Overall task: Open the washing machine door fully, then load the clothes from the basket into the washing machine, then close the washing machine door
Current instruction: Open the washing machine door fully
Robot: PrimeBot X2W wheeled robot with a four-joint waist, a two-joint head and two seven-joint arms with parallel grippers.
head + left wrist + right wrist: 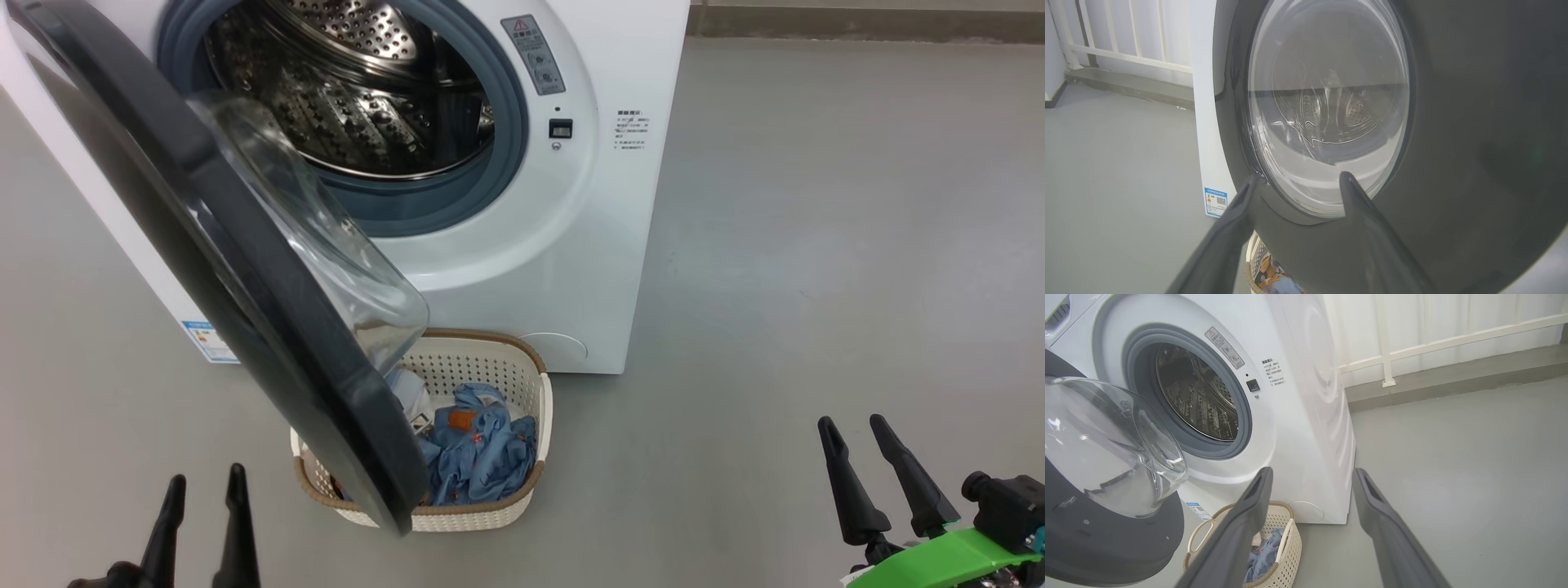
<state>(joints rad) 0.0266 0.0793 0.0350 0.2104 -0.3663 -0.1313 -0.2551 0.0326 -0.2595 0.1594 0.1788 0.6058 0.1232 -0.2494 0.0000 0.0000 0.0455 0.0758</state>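
- My left claw (206, 478) sits at the lower left of the head view with its two dark fingers spread and nothing between them.
- In the left wrist view, that left claw (1300, 177) points at the outer face of the washing machine door (1453, 122). Its tips frame the lower part of the glass window, and the head view shows bare floor between the tips and the door rim.
- My right claw (851, 421) is at the lower right of the head view, also spread wide and empty, with grey floor (816, 245) around it.
- In the right wrist view, my right claw (1312, 470) aims at the lower front corner of the washing machine (1298, 396).
- The washing machine door (245, 269) stands open and runs from the upper left towards the lower middle of the head view. Its clear bowl window bulges towards the machine.
- The basket (465, 367) stands on the floor just in front of the washing machine (555, 245), at the lower middle of the frame. The door's lower rim hides its left side in this view.
- The clothes (478, 449) lie bunched inside the basket, mostly light blue, with a white piece at the left.
- The right wrist view shows the same basket (1290, 547) and clothes (1263, 555) at the bottom, behind my left-hand finger.
- The steel drum (359, 98) is visible through the open mouth at the top of the head view, ringed by the grey gasket (510, 147).
- A small blue label sticker (211, 339) is on the machine's front, at the left.
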